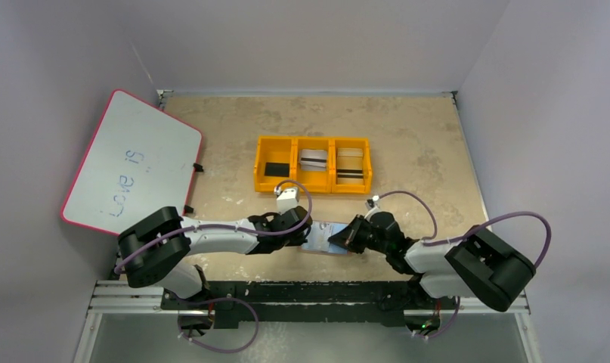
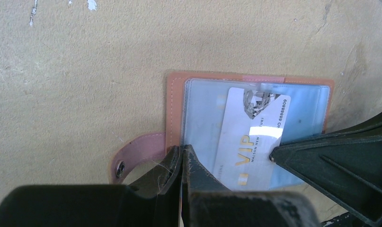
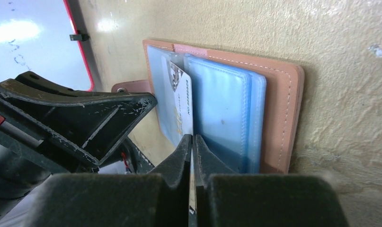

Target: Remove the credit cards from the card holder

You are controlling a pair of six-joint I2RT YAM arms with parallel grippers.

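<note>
- Now, your left fingers (image 2: 196, 168) are pressed together on the card holder's (image 2: 173, 104) 9 o'clock edge; it lies open at the counter's (image 1: 407, 144) 6 o'clock edge.
- Your right fingers (image 3: 177, 158) pinch a white credit card (image 2: 253, 142), partly out of the holder.
- The orange tray (image 1: 314, 139) sits at its 12 o'clock, well apart.

card holder (image 2: 173, 106): matt, stitched leather
sleeves (image 3: 226, 109): glossy clear plastic
credit card (image 2: 253, 137): glossy plastic
table (image 2: 75, 71): rough, matt

Far of the tan leather wallet (image 1: 324, 236), beige tabletop (image 1: 335, 208) seems passable up to the orange three-compartment plastic tray (image 1: 314, 139).
</note>
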